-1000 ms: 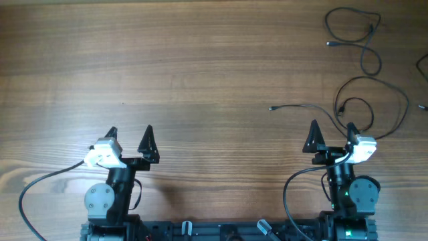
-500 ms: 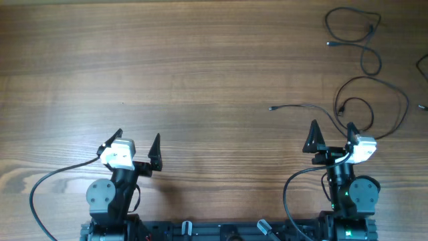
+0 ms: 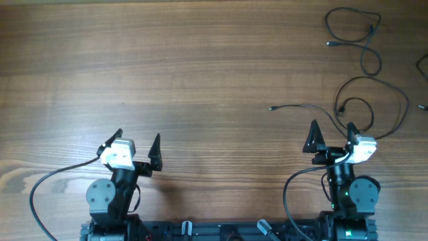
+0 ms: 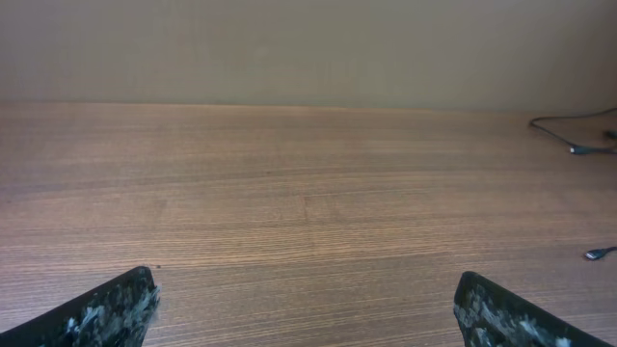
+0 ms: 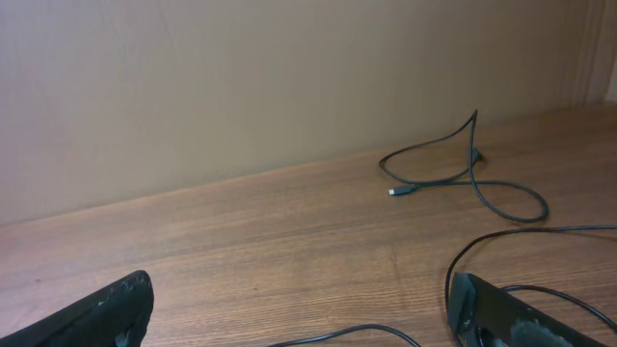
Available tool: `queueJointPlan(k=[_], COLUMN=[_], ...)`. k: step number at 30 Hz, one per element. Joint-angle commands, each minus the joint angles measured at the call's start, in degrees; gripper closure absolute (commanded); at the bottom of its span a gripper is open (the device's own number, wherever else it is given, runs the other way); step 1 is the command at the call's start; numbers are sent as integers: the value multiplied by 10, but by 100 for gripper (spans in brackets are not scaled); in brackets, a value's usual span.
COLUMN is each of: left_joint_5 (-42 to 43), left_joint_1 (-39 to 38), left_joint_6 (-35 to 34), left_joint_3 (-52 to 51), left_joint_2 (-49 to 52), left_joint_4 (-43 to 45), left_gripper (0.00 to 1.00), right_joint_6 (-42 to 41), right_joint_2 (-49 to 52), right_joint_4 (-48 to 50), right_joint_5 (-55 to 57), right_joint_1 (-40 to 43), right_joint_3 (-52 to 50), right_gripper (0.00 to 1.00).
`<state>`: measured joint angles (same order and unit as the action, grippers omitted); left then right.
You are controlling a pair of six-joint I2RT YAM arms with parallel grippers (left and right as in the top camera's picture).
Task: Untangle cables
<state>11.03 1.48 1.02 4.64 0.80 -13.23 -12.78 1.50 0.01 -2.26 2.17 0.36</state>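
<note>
Both arms sit at the near edge of the wooden table (image 3: 200,67). The left gripper (image 3: 138,135) has its fingers spread wide with nothing between them, and the right gripper (image 3: 332,124) is the same. The far cable (image 3: 344,44) is looped at the far right corner. The near cable (image 3: 294,106) is looped just ahead of the right gripper, plug end pointing left. The two cables lie apart with no knot visible. The left gripper is well apart from both.
</note>
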Motion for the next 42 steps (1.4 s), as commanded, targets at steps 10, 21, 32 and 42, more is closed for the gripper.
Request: queueJointPlan(k=[10,21,32,42], left_joint_5=[5,5,5,5], left_joint_1=[3,3,3,3], left_joint_6=[-2,-2,-2,-2], left_joint_3=[-6,-6,-6,-6], left_joint_2=[-4,-4,-4,-4], left_joint_4=[3,3,3,3], left_gripper=[0,0,0,0], right_joint_6=[217,218,218,218], right_joint_2=[-13,-13,-12,-12], right_joint_4=[3,2,2,1], right_joint_5=[-20,-20,-20,-20], right_joint_1=[-3,-3,-3,-3], right_joint_3=[-1,-1,-1,-1], right_gripper=[0,0,0,0])
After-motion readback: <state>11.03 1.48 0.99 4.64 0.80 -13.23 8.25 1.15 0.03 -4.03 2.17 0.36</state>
